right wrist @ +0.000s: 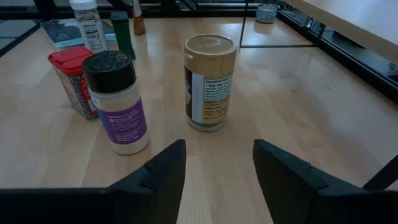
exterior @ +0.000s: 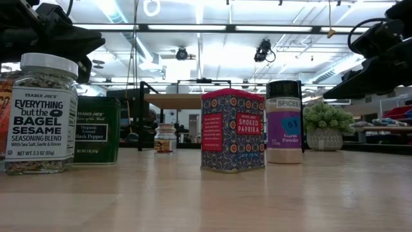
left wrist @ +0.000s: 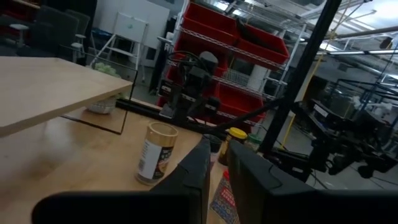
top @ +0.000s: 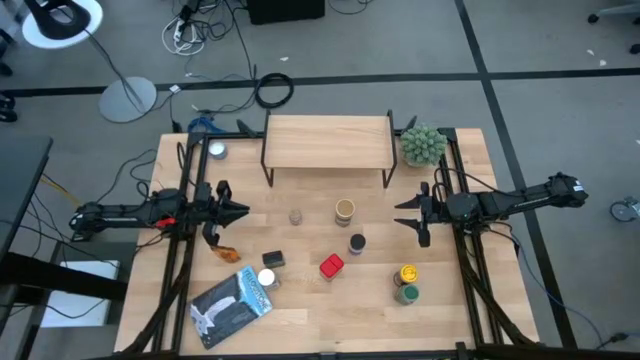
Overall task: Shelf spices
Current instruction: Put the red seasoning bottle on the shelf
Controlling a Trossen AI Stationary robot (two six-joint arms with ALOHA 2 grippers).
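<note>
Nine spice containers stood scattered on the wooden counter [top: 470,270] in front of the empty shelf [top: 327,141], which sat at the counter's far edge beside a spiky green plant [top: 423,145]. The left claw [top: 238,211] hovered clenched and empty over the counter's left side, near an orange packet [top: 227,251]. The right claw [top: 404,213] hung released, its fingers spread, facing a tan-lidded jar [right wrist: 209,82] and the garlic powder jar [right wrist: 119,101]. A red smoked paprika tin [exterior: 233,131] stood mid-counter; a bagel seasoning jar [exterior: 40,113] stood nearest the low camera.
</note>
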